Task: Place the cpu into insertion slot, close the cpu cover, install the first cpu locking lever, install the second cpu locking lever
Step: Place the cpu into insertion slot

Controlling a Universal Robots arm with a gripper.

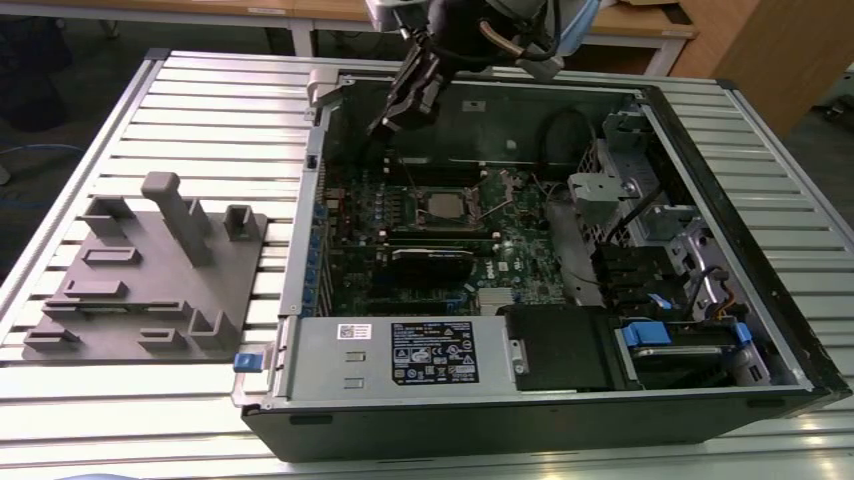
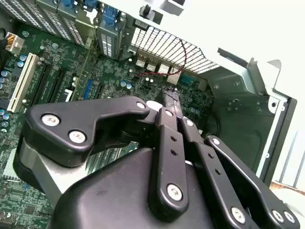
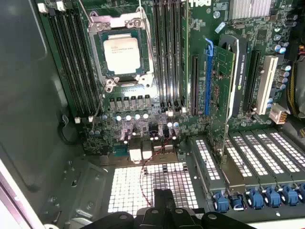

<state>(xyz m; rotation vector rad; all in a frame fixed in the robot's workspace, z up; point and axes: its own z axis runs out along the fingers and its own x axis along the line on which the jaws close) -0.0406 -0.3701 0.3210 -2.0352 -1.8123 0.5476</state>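
gripper (image 1: pixel 383 125): fingers (image 2: pixel 167 112) pressed together, nothing held, upper centre of the exterior view, over the far edge of the open computer case (image 1: pixel 747 250) | cpu (image 3: pixel 121 54): seated in the insertion slot (image 3: pixel 97 52), mid-frame in the exterior view, well apart from gripper

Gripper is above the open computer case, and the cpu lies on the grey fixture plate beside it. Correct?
No. The gripper is above the open computer case, but the cpu lies in the insertion slot, not on the grey fixture plate; the first wrist view shows it.
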